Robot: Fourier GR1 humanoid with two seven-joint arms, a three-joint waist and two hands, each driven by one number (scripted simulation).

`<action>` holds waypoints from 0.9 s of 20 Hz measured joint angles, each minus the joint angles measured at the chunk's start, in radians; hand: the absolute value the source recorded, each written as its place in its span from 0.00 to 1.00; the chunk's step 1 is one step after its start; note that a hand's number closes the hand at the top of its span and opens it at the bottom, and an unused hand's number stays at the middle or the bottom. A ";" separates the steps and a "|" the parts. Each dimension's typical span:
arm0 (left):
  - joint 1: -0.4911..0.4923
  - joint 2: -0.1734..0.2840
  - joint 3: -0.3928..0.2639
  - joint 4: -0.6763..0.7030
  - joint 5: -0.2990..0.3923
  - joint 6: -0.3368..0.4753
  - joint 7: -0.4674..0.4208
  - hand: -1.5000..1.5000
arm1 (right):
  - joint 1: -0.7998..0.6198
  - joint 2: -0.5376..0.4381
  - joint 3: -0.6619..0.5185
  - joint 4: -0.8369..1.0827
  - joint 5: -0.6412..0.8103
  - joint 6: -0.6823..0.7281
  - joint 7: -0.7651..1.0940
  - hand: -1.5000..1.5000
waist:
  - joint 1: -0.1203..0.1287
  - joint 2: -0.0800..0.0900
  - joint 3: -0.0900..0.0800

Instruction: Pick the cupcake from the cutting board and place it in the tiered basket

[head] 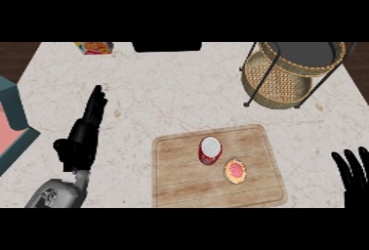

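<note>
The bench [166,93] has a pale, marbled stone top with thin veins. On it lies a rectangular wooden cutting board [180,180] with rounded corners and grooves running along its length. The cupcake [235,171], small and round with a pink-red top and a tan rim, sits right of the board's middle, just beside a red cup [209,150] with a white inside. The tiered basket [292,73] stands at the far right corner: woven wicker bowls in a thin black wire frame.

The right robot hand [353,168] shows at the right edge, fingers straight and pointing up, holding nothing; the cupcake lies to its left, well apart, with the board's right edge between them. The left robot hand [85,132] rests over the bench left of the board, fingers straight, also holding nothing.

Bare bench stretches between the board and the basket. A small colourful packet [94,47] and a dark block [166,46] sit along the far edge.
</note>
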 measured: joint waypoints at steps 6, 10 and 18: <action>-0.003 -0.011 -0.008 -0.006 -0.023 0.019 0.016 0.50 | 0.173 -0.188 -0.096 -0.147 0.193 0.052 0.009 0.00 | -0.006 -0.001 -0.005; -0.010 -0.012 -0.011 -0.017 -0.032 0.024 0.024 0.50 | 0.235 -0.327 -0.154 -0.280 0.393 0.026 0.081 0.00 | -0.002 0.000 -0.009; -0.023 -0.025 -0.033 -0.028 -0.051 0.021 0.037 0.50 | 0.311 -0.484 -0.154 -0.622 0.706 -0.033 0.437 0.00 | 0.025 0.009 -0.011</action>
